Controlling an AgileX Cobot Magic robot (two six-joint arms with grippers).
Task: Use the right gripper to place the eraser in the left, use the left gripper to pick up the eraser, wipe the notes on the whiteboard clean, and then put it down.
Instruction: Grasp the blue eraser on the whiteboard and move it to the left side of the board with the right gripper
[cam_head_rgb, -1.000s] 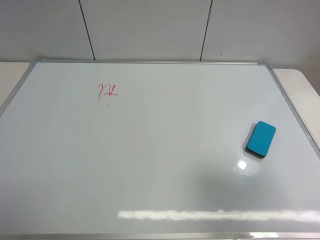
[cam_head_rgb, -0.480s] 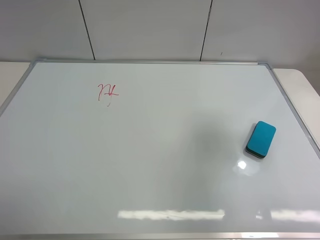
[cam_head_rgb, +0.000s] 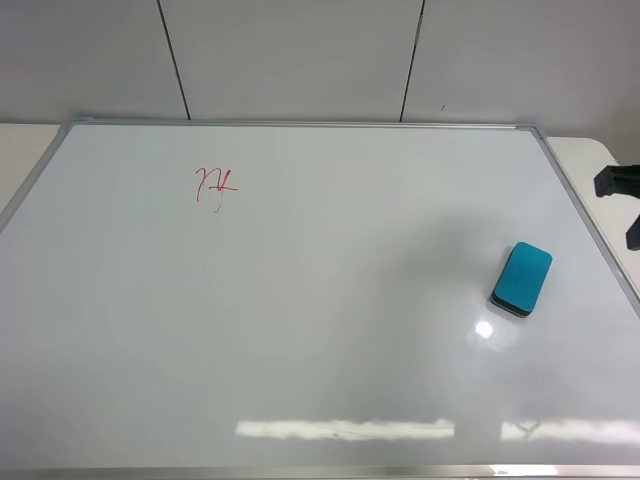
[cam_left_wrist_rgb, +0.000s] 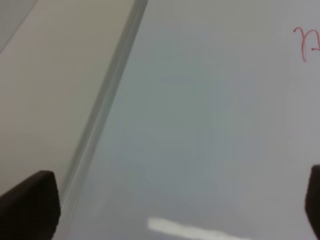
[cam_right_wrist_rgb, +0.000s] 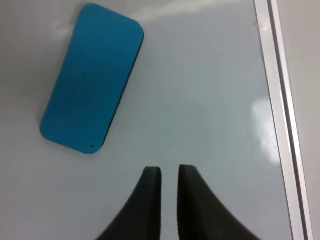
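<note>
The teal-blue eraser (cam_head_rgb: 522, 278) lies flat on the right part of the whiteboard (cam_head_rgb: 320, 320), near the right frame. The red notes (cam_head_rgb: 215, 187) are at the upper left of the board. My right gripper (cam_right_wrist_rgb: 169, 175) hovers above the board a short way from the eraser (cam_right_wrist_rgb: 92, 77), with its fingers almost together and nothing between them. A black part of the right arm (cam_head_rgb: 618, 184) shows at the right edge of the high view. My left gripper (cam_left_wrist_rgb: 172, 210) is open over the board's left frame (cam_left_wrist_rgb: 105, 110), with the notes (cam_left_wrist_rgb: 306, 42) at the edge of its view.
The board's silver frame (cam_right_wrist_rgb: 277, 100) runs close beside my right gripper. A beige table surface (cam_left_wrist_rgb: 45, 90) lies beyond the left frame. A grey panelled wall (cam_head_rgb: 300, 60) stands behind the board.
A black part of the right arm has come into the high view at the right edge. The eraser and the notes have not moved.
</note>
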